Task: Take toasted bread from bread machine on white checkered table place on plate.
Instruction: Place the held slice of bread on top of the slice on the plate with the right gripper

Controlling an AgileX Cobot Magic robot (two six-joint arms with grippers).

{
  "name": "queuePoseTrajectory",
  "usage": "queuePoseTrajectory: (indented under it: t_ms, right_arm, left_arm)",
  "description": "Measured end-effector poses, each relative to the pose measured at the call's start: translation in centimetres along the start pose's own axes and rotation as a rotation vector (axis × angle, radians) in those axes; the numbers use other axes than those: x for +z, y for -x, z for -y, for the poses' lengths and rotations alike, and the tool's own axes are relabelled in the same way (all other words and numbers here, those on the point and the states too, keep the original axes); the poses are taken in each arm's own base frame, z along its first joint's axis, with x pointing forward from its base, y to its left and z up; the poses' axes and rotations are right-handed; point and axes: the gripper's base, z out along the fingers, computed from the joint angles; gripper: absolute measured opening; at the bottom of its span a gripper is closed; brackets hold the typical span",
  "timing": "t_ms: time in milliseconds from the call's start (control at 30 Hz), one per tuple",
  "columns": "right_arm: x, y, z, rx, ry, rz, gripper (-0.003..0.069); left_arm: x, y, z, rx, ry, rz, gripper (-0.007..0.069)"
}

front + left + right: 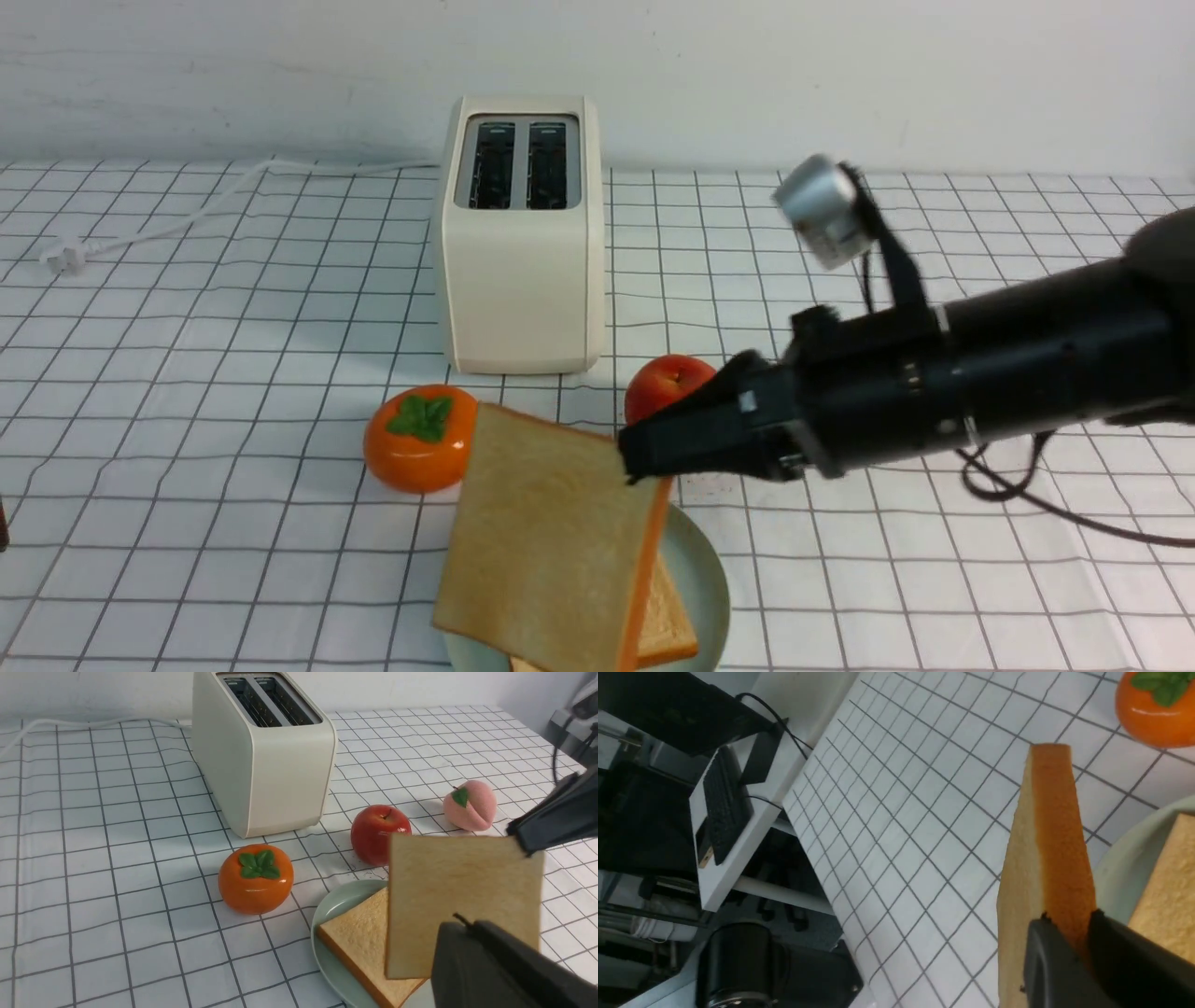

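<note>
Nearest the robot: pale mint-green plate (711, 583) at the front of the white checkered desk (187, 523). Carries a flat slice (670, 623) of toast, pale face up.

Directly over the plate: held slice (546, 551) of toast, clear of the desk, steeply tilted, broad face toward the robot. Pinched at its upper right corner by the right gripper (635, 464), clenched across the orange-brown crust, one jaw on each face. Hangs down and to the left of the gripper, overlapping the left part of the plate and the flat slice. Square, so no long axis to align; only the tilt to take out. Contact between its lower edge and the plate: cannot tell.

Judgement: set-down spot straight below the gripper; lowering and laying flat needed, little sideways travel. Right arm nearer and already loaded.

Left gripper (467, 933): clenched, nothing seen in it, a dark mass close by the plate in the left wrist view.

Just beyond the plate: orange persimmon (418, 437) to the left, red apple (665, 385) behind the right gripper. Farther right: pink peach (469, 805).

Farthest: cream-white two-slot toaster (523, 243), upright, both slots dark, no bread showing. White cord (187, 213) trailing left to a loose plug (63, 254).

Brands, labels, writing: none readable.
</note>
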Motion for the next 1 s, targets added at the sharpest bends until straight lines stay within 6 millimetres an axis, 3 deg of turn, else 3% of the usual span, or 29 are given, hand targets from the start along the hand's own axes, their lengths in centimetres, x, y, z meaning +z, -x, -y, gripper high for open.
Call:
queuePoseTrajectory:
  t_ms: [267, 467, 600, 667, 733, 800, 900, 1000]
  right_arm:
    - [3.3, -0.5, 4.7, 0.086, -0.066, -0.011, 0.0097]
    - [3.9, -0.3, 6.5, 0.083, -0.161, 0.029, 0.0101]
    - [3.8, -0.2, 7.0, 0.078, -0.208, 0.051, 0.0172]
    - [3.7, -0.1, 7.2, 0.064, -0.233, 0.052, 0.0262]
    - [3.4, -0.2, 6.9, 0.023, -0.245, 0.037, 0.0365]
    - [2.9, -0.1, 6.3, -0.029, -0.254, 0.027, 0.0419]
    - [1.8, 0.2, 4.9, -0.080, -0.265, 0.021, 0.0442]
    - [-0.7, 0.0, 2.2, -0.145, -0.294, -0.015, 0.0396]
  left_arm:
    - [0.0, -0.1, 0.0, 0.000, -0.001, -0.012, -0.0013]
    - [0.0, -0.1, 0.0, 0.000, -0.001, -0.014, -0.0013]
    - [0.0, -0.1, 0.0, 0.000, -0.001, -0.014, -0.0013]
    - [0.0, -0.1, 0.0, 0.000, -0.001, -0.014, -0.0013]
    - [0.0, -0.1, 0.0, 0.000, 0.000, -0.014, -0.0013]
    - [0.0, -0.1, 0.0, 0.002, 0.002, -0.014, -0.0013]
    - [0.0, -0.1, -0.1, 0.017, 0.015, -0.015, -0.0013]
    - [0.0, -0.1, -0.4, 0.037, 0.044, -0.016, -0.0013]
